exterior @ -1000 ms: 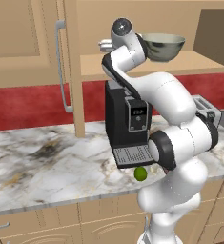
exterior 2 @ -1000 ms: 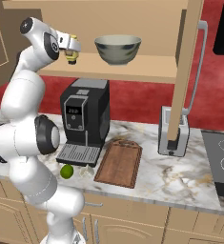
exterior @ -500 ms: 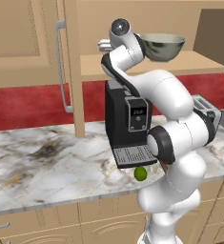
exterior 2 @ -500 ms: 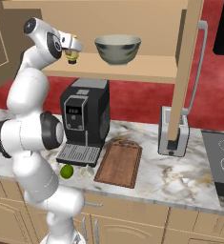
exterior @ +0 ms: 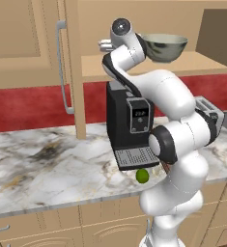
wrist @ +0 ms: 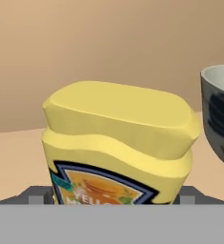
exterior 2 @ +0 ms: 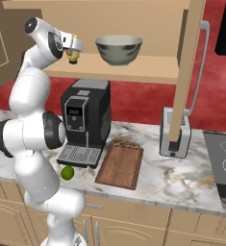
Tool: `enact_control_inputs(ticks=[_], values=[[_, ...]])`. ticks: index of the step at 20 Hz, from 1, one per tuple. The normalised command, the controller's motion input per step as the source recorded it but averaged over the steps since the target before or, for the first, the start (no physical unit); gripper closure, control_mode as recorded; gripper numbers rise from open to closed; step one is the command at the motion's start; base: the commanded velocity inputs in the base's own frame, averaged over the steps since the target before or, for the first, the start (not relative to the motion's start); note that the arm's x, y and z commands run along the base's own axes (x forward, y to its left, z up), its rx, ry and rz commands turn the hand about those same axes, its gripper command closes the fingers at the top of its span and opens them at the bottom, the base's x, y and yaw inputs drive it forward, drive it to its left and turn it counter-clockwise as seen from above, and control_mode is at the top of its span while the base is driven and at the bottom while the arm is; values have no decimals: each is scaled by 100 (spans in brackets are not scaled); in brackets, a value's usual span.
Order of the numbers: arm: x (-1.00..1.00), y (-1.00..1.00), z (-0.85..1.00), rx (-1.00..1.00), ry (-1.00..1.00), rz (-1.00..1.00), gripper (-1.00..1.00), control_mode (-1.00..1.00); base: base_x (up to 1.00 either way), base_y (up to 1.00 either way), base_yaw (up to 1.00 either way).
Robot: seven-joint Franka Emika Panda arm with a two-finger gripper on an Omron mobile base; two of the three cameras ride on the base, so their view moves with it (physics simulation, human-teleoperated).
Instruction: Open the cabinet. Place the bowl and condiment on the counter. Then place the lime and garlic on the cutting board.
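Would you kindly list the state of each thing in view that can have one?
cabinet: doors open
bowl: upright on the cabinet shelf
condiment: upright on the shelf, between the gripper's tips
gripper: at the condiment, grip unclear
lime: on the counter, in front of the coffee machine
cutting board: flat on the counter, bare

One bowl [exterior 2: 119,49], one condiment [exterior 2: 73,55], one lime [exterior 2: 67,172]

Even, bright rendered light; soft shadows, no blur.
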Motion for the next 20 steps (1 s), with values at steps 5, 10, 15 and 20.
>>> enact_control_inputs(ticks=[5, 10, 15, 20], values=[[-44, 0, 0, 1, -7, 2, 100, -100, 0, 0, 0], [-100, 2, 0, 1, -13, 13, 100, -100, 0, 0, 0], [-100, 0, -1, 1, -4, 19, 100, -100, 0, 0, 0], [-100, 3, -4, 0, 0, 20, 100, -100, 0, 0, 0]])
